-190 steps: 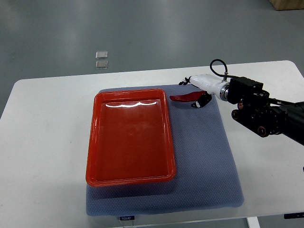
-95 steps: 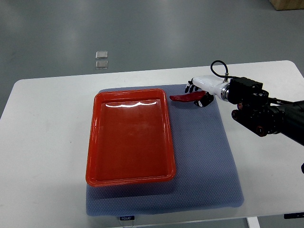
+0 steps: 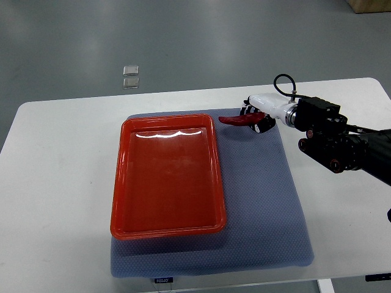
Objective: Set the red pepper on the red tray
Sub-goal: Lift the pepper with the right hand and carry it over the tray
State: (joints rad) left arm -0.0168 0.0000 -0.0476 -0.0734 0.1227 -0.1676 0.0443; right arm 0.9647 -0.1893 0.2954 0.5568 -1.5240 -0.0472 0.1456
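The right hand (image 3: 255, 117) is grasping the red pepper (image 3: 239, 119) near the far edge of the bench (image 3: 55, 183), just beside the far right corner of the red tray (image 3: 167, 175). The tray lies on a grey mat (image 3: 263, 201).

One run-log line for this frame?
phase: grasp | right hand closed on red pepper over blue mat | red tray empty | left arm: not visible
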